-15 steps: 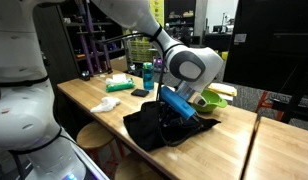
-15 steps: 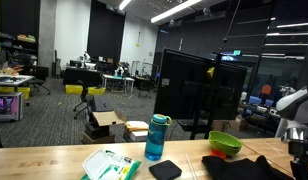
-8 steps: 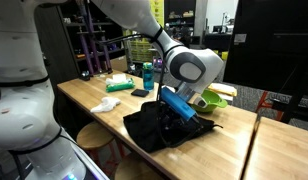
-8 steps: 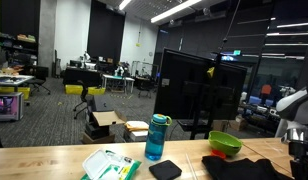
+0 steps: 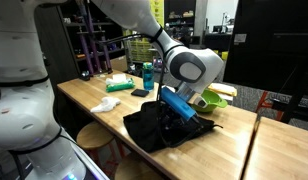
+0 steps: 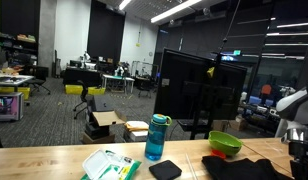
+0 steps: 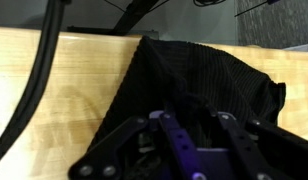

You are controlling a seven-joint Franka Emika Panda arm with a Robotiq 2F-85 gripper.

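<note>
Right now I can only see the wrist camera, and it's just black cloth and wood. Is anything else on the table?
Observer: Yes, a green bowl sits just beyond the black cloth.
Operator: Is there anything tall I could bump?
Observer: A teal water bottle stands upright farther along the table, apart from the cloth.
Operator: What's next to it?
Observer: A small flat black thing lies on the wood beside the bottle.
</note>
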